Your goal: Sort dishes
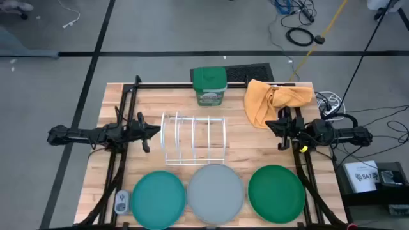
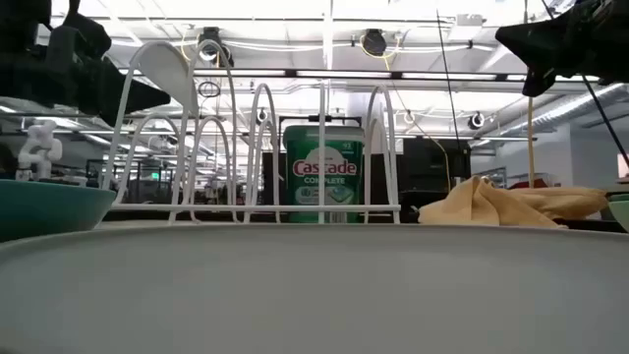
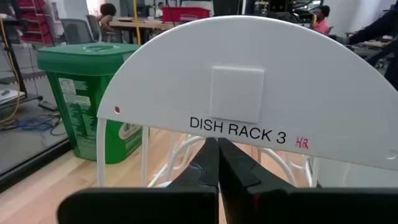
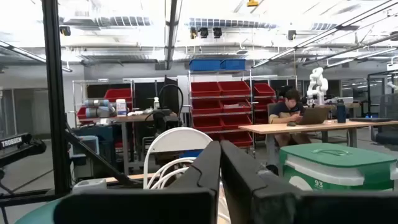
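Note:
Three round plates lie flat in a row along the table's near edge: a teal plate (image 1: 157,199), a light grey plate (image 1: 215,193) and a green plate (image 1: 276,193). The grey plate's rim (image 2: 314,285) fills the low view. A white wire dish rack (image 1: 195,138) stands at the table's middle. My left gripper (image 1: 157,130) is shut and empty, just left of the rack and pointing at its labelled end panel (image 3: 249,99). My right gripper (image 1: 268,124) is shut and empty at the right, above the table.
A green detergent tub (image 1: 209,85) stands at the far edge. A crumpled orange cloth (image 1: 271,100) lies at the far right, next to my right gripper. A small white-and-grey device (image 1: 121,202) lies at the near left corner. People sit at desks in the room beyond.

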